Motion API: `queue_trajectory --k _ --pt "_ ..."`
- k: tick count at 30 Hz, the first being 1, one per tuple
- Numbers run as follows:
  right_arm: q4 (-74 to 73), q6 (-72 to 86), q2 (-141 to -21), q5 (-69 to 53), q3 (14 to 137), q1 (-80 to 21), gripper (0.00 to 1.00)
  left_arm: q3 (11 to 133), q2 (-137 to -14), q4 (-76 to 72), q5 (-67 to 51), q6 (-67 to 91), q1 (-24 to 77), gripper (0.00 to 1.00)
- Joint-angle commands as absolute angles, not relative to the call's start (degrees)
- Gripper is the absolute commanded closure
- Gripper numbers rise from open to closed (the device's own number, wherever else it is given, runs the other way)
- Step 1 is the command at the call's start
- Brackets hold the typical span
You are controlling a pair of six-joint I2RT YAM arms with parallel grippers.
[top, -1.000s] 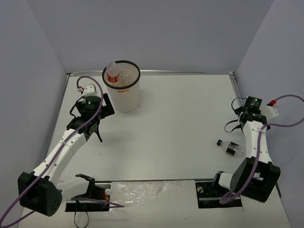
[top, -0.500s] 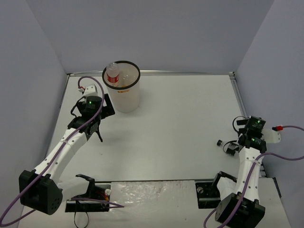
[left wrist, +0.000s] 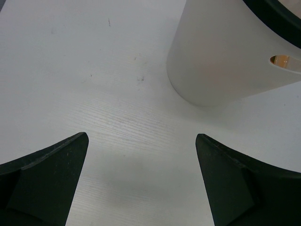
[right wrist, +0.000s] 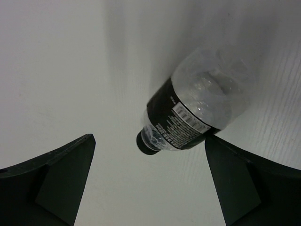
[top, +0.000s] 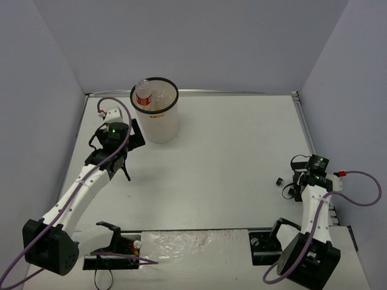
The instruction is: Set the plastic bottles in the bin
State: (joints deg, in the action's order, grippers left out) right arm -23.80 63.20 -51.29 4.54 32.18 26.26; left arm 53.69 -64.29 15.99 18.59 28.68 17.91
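The bottle with the dark label lies on its side on the table, close to the right edge and well apart from the bin, which stands at the far left and already shows a red-labelled bottle poking above its rim. In my right wrist view the bottle's long axis runs on a slant. Its cap sits low and near the middle of the gap, and its clear base points up and toward my right-hand finger. The body is therefore off-centre, crowding that finger, with plenty of bare table toward the other one. My right gripper hangs directly over it, spread wide and holding nothing, so this arm is clearly the nearer one. My left gripper is just as wide and just as empty, parked just beside the bin wall on the far side of the table from the bottle. What the next move turns on, I think, is that slant. My fingers close along a line that cuts the bottle at an angle, not squarely across it. I would want to twist the wrist until the labelled middle sits crosswise between my fingers, and shift toward the base so that I straddle the body and not the neck. Closing as I stand now risks pushing the cap end round and rolling the bottle away.
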Motion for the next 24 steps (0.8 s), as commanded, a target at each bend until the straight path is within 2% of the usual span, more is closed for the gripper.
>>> queue_trajectory --k 1,15,19,21,23,24 --pt "-21.8 63.76 -55.65 2.13 31.25 26.24 0.0 55.23 -63.19 12.62 20.41 27.28 17.44 0.03" --pt "-15.53 63.62 -64.36 9.61 30.59 26.6 0.0 56.29 -65.63 12.91 19.25 27.12 16.86 0.03" --pt "-11.61 62.99 -67.53 7.53 28.64 27.24 0.01 56.25 -65.39 13.2 20.31 27.61 16.15 0.03" --pt "-10.19 62.53 -68.1 7.02 28.39 27.25 0.06 56.33 -65.28 13.54 20.5 27.78 15.82 0.03" --pt "-9.92 61.62 -67.77 8.14 28.41 27.25 0.21 56.23 -64.89 13.71 20.76 27.95 15.73 0.03" --pt "-9.86 61.02 -67.17 8.98 28.47 27.25 0.34 56.17 -64.64 13.71 20.82 27.95 15.73 0.03"
